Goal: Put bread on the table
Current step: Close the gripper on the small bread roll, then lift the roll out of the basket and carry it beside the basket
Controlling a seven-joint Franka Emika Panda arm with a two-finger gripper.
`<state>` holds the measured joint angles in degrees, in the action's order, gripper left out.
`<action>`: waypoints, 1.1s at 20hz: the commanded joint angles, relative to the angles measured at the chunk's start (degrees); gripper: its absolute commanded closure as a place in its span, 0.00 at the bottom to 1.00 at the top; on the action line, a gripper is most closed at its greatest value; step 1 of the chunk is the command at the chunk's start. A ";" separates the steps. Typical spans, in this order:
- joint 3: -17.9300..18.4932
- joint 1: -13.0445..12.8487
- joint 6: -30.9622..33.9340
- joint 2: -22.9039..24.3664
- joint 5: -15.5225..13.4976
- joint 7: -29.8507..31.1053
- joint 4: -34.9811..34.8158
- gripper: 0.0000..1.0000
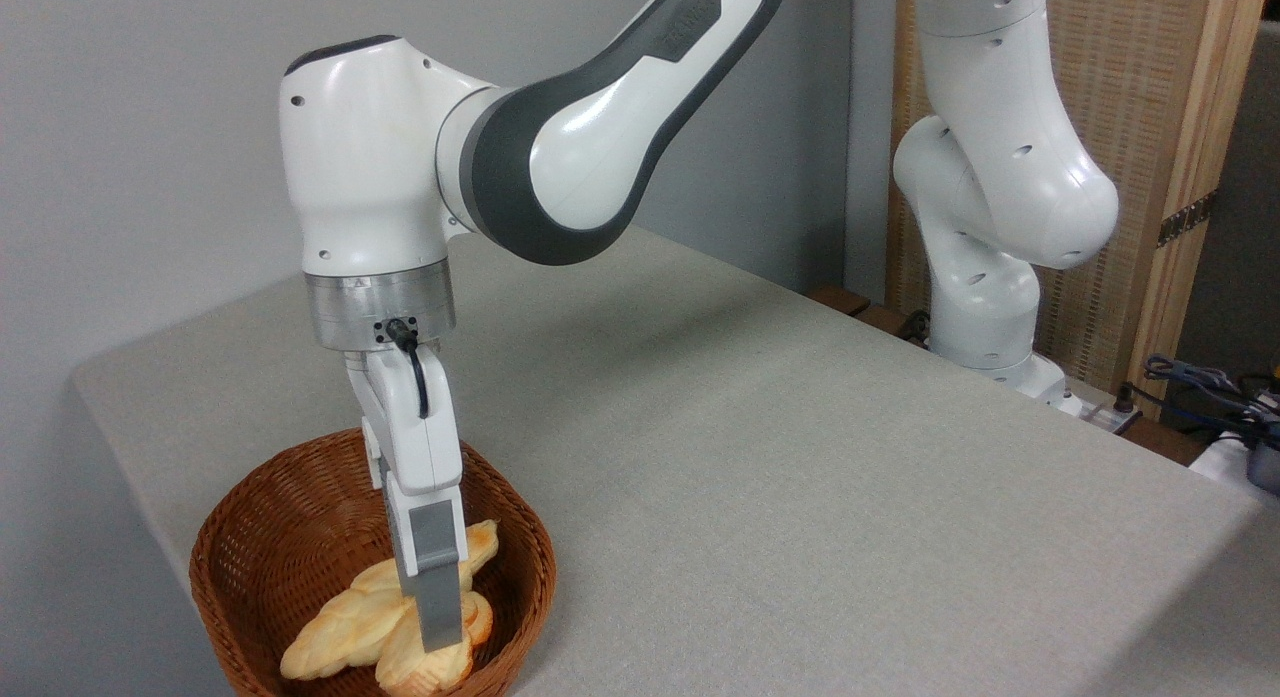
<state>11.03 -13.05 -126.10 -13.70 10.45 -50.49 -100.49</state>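
Pincer down in the wicker basket, over the bun

The white Franka arm [560, 147] reaches from its base at the far right edge of the tabletop [800, 457] across to the near left corner, where a brown woven wicker basket [250, 537] stands. The wrist points straight down and the pincer [441, 637] is lowered inside the basket. Only one grey finger [438, 587] shows clearly from this side; the other is hidden behind it, so I cannot tell whether the pincer is spread or pinching anything.

The bread [425, 667], a small golden-tan bun with a lumpy edge, lies at the front of the basket, right under the fingertip, which overlaps its upper part. Whether the finger touches it is unclear. Just beside it, to the left and behind, lies a long braided loaf [335, 632], pale golden, running from the basket's lower left up behind the finger toward the right rim. The loaf and the basket wall crowd close around the bun.

The rest of the grey-beige fabric-covered tabletop stretches away to the right. Behind the arm's base stands a wooden-framed woven panel [1130, 97], and a tangle of cables [1200, 387] sits at the far right edge
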 commanded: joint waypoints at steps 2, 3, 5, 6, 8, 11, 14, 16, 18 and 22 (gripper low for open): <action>0.57 -0.05 -0.55 0.52 0.89 -0.75 0.12 0.54; 0.57 -0.05 -0.55 0.52 0.89 -0.75 0.12 0.54; 0.57 -0.05 -0.55 0.60 0.89 -0.84 0.12 0.54; 0.57 -0.05 -0.55 0.61 0.80 -0.84 0.12 0.54; 0.57 -0.05 -0.46 0.69 0.80 -0.84 0.12 0.55; 0.57 0.04 -0.37 0.78 0.80 -0.84 0.12 0.55; 0.57 0.04 -0.20 1.04 0.71 -0.75 0.12 0.55; 0.57 0.04 1.55 1.65 0.10 -0.40 0.12 0.55; 0.49 0.04 5.41 3.32 -0.69 -0.13 0.12 0.55; 0.84 0.74 14.28 8.24 -7.71 0.05 0.12 0.55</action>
<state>11.53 -12.84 -117.85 -9.77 6.96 -50.46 -99.99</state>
